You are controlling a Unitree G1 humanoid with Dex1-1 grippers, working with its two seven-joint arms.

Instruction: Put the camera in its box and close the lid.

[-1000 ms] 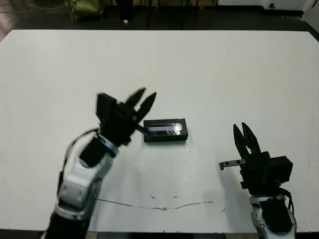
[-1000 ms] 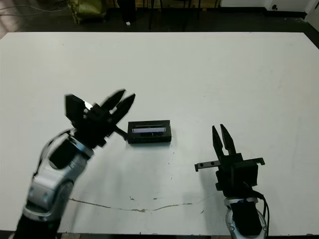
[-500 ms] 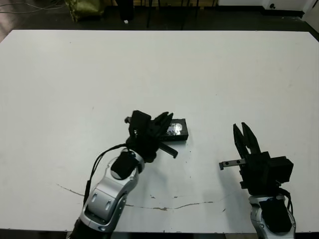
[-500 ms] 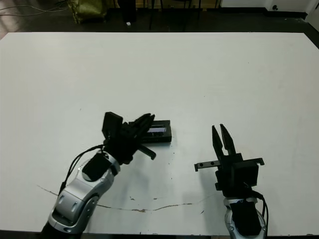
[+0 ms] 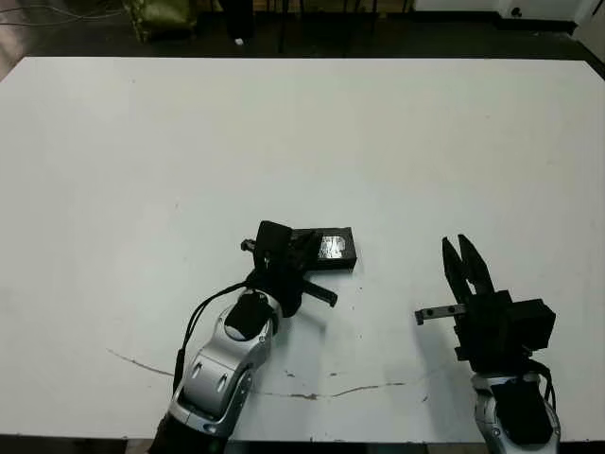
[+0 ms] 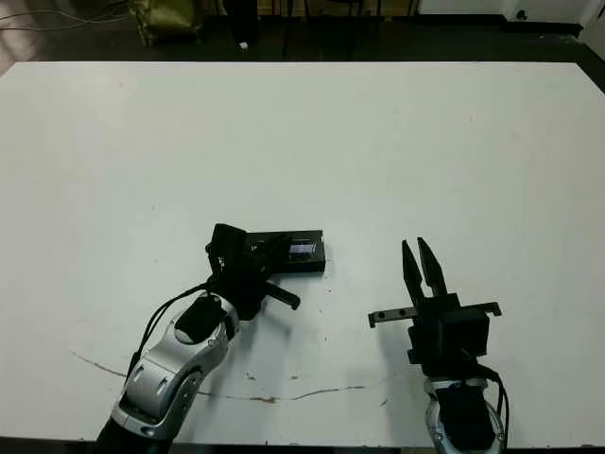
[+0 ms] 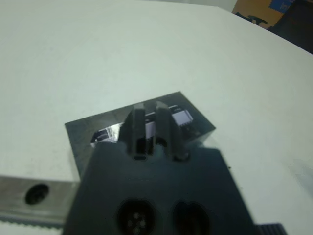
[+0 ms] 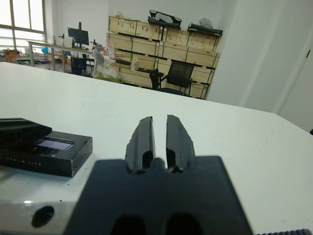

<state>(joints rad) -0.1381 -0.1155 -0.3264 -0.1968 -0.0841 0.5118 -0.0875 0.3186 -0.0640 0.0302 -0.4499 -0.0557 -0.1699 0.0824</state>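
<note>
White table (image 5: 397, 142) — black lid (image 5: 333, 249), silvery-grey strip, under left gripper (image 5: 301, 244).

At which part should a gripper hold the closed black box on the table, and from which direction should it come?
The box lies flat, low and long, its lid already on. It is probably best gripped from above, across its two long side walls near the middle. The left gripper is over its left end, so the free right end looks easier to reach.

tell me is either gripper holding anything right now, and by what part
Nothing is held. The left gripper is shut, its tips over the closed box's lid, clamping nothing. The right gripper is shut too, apart from the box.
</note>
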